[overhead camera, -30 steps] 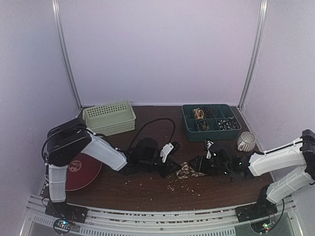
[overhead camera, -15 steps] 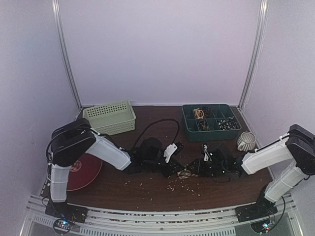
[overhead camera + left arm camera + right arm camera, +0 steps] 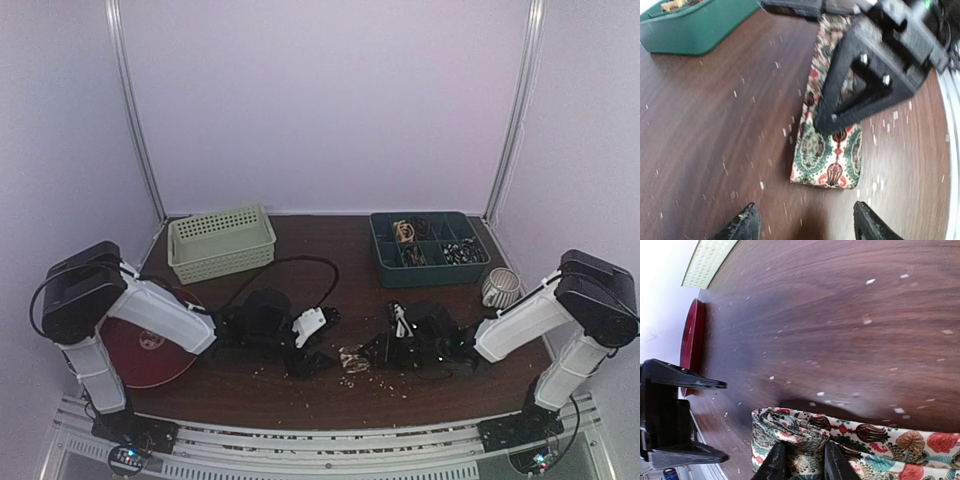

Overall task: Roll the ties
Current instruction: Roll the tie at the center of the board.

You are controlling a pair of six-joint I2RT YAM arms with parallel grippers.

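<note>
The dark wooden table (image 3: 330, 235) carries a pale green basket (image 3: 221, 240) at 10 o'clock, a teal compartment tray (image 3: 428, 248) at 1 o'clock, a ribbed cup (image 3: 500, 288) at 3 o'clock and a red plate (image 3: 145, 350) at 8 o'clock. A patterned tie (image 3: 825, 160) lies at 6 o'clock, with pale crumbs (image 3: 784, 132) scattered around it.

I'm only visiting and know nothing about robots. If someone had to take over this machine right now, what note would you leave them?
The left fingers are open and empty, facing the tie's end without touching it.
The right fingers are shut on the tie, pinching a layered, folded bunch at one end.
The tie lies on the table between the two arms.
Done: at most a first fold or turn. No finished roll shows.
Left: roll it up fully. Only this one tie is in view.
</note>
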